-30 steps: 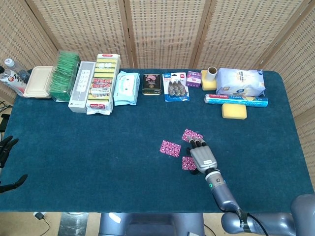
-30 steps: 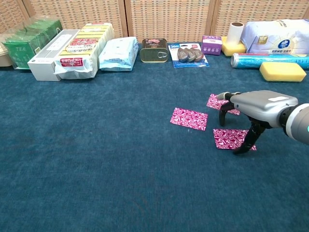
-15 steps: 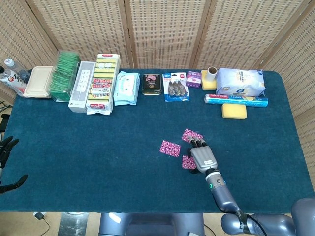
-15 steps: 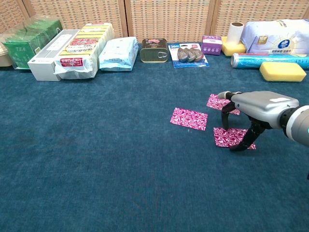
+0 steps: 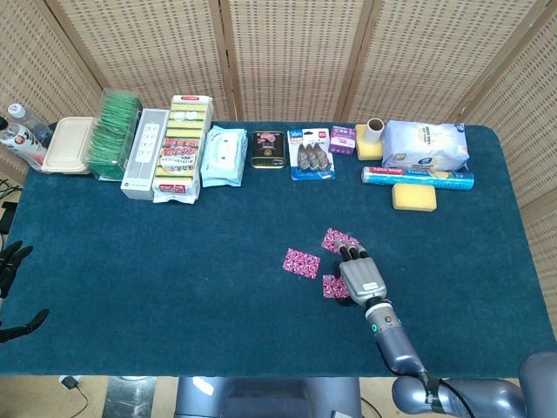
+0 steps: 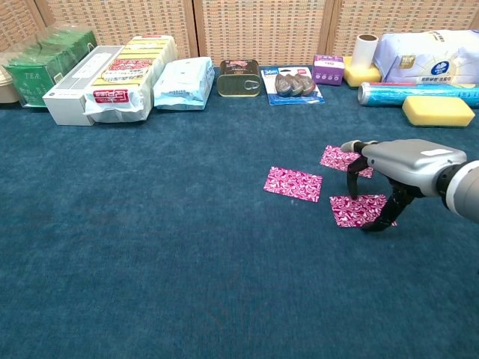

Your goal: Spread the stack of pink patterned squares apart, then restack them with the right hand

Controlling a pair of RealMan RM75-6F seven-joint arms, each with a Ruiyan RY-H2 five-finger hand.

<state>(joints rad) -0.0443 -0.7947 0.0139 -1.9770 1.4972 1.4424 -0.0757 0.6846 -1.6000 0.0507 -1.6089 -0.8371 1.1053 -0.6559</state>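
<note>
Pink patterned squares [image 6: 293, 183] lie spread apart, three of them. The right hand [image 6: 397, 168] arches over the near one, fingertips [image 6: 374, 224] touching it; whether it grips, I cannot tell. Restacking seems begun, so next it must pinch and lift this square.

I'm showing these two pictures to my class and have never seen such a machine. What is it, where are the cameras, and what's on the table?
It is a two-armed robot with mechanical hands. One picture looks down from its head, the other forward from its chest. On the blue table lie three pink squares, spread apart: one, a second, and a third. The right hand arches over the third, fingertips touching it, not lifting. The left hand waits at the table's edge, seemingly holding nothing. Groceries line the back.
</note>
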